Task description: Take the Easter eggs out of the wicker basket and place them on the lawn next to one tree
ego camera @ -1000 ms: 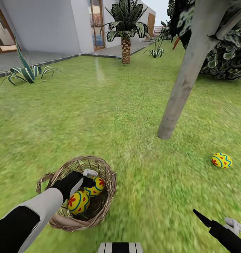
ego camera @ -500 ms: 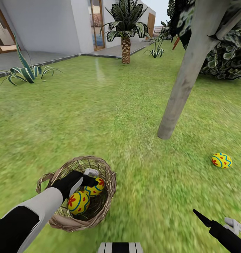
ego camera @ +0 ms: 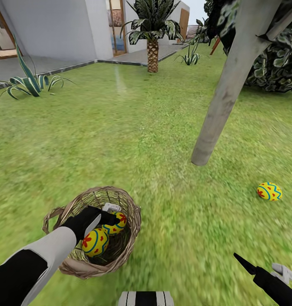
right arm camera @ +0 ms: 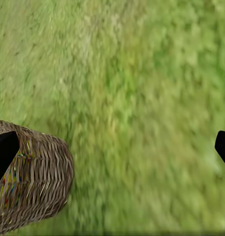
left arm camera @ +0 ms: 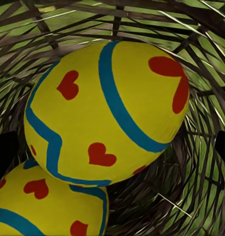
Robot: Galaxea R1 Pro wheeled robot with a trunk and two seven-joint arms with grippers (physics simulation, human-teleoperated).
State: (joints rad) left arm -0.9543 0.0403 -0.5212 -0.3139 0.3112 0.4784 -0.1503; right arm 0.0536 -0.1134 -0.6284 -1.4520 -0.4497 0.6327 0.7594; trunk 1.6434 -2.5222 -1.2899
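2 eggs (ego camera: pixel 95 242) lie in basket (ego camera: pixel 129 238); left pincer (ego camera: pixel 114 214) reaches in.

1. The left arm (ego camera: pixel 31 259) has a black upper segment, then a light grey, smooth, rounded forearm shell.
2. Beyond the grey shell, the left arm narrows into a glossy black wrist housing, with a small white angular part at its far end.
3. The right arm (ego camera: pixel 271 282) is a slim black segment tapering to a sharp black point, with a small pale grey bracket on its right side.
4. At the near edge, the trunk (ego camera: pixel 145 299) shows as a black-and-white striped panel.
5. In both wrist views, the fingertips (right arm camera: pixel 4 150) appear as plain black, matte, rounded shapes at the sides.
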